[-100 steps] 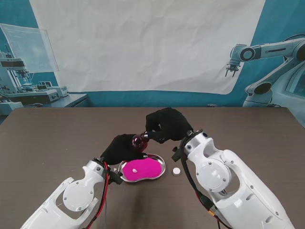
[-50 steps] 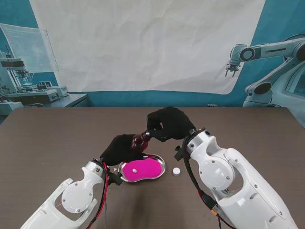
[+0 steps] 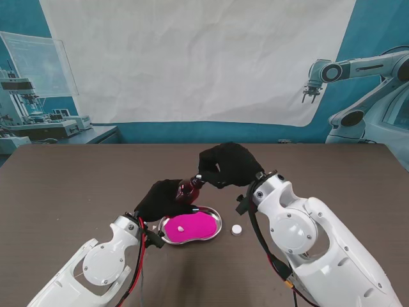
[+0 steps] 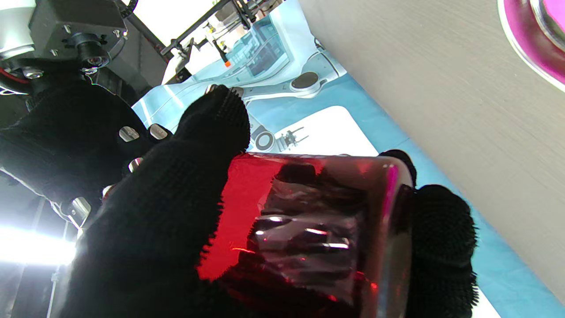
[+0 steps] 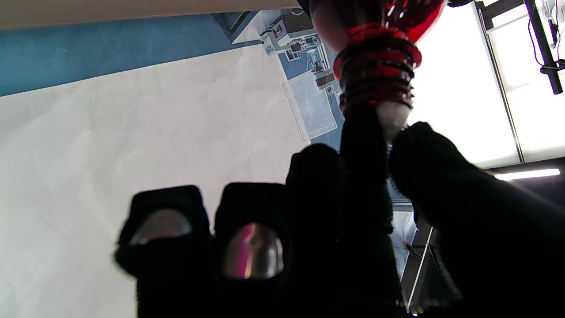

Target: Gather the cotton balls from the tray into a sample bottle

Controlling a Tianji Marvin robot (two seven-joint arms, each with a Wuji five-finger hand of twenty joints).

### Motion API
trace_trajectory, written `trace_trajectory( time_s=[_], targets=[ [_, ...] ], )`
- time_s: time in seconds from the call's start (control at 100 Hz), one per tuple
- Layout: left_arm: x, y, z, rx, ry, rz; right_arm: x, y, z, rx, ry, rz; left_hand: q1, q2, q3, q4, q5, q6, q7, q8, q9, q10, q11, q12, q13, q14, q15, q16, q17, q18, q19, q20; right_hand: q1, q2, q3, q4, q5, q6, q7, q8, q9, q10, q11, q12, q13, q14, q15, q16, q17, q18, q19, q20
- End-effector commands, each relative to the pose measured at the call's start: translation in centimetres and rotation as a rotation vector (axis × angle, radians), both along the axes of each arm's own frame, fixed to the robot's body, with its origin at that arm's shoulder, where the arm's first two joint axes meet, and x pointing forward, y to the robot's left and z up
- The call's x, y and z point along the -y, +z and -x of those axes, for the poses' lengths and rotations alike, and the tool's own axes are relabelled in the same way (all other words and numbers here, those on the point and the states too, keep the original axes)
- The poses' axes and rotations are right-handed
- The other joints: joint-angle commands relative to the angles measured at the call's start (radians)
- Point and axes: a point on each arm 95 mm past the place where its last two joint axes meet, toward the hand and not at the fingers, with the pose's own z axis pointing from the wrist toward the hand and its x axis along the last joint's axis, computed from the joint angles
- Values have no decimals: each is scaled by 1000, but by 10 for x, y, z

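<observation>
**Feeding a cotton ball into the tilted bottle**

The left hand (image 3: 163, 198) is wrapped around the body of the red bottle (image 3: 187, 188), holding it off the table and tilted, with its neck leaning toward the right hand (image 3: 225, 165). The right hand's thumb and forefinger are pressed together right at the threaded mouth, where something pale sits between their tips; it looks like a cotton ball (image 5: 392, 119), though the wrist view does not show it clearly.

To do this step well, the left hand should hold the bottle steady and keep its mouth turned up enough that nothing rolls back out. The right hand should push the ball past the rim before it lets go, since a soft ball is likely to cling to the knitted glove.

The bottle is translucent red with a ribbed neck, and dark shapes show through its wall. Nearer the robot, the metal tray (image 3: 216, 226) with its pink lining carries one more white ball (image 3: 181, 228). A small white cap (image 3: 236, 229) lies on the table just right of the tray.
</observation>
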Motion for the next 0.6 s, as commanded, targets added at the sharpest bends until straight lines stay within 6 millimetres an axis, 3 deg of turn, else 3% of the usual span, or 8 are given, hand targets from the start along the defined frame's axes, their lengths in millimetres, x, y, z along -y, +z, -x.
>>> trace_trajectory(
  time_s=[0.0,0.43,0.59],
  targets=[
    [7,6,3,9,-29,8,1,-4,0,-15,3,16,276,462,361,14,159,-147,189,22,56,-36,15,13,30,19,68,27,-12,-97,88,36,14,5,28,33,-56,132,-108,-24,-15,6,-4,-7,29,-13,12,-8,2,-13,42,18],
    [7,6,4,8,-29,13,-3,-6,0,7,-3,-10,276,463,360,15,156,-148,188,22,56,-38,14,13,29,17,68,27,-12,-97,88,36,81,-69,62,21,-33,100,-31,-58,28,8,-6,-23,29,-7,24,-2,27,4,44,14],
    [7,6,4,10,-29,15,-5,-7,-1,29,-19,-19,276,464,359,15,158,-148,189,22,56,-38,14,13,29,17,68,27,-12,-97,88,36,52,-167,2,-14,0,76,-11,-65,54,8,-26,-46,29,-7,24,-1,38,14,42,9]
  ],
)
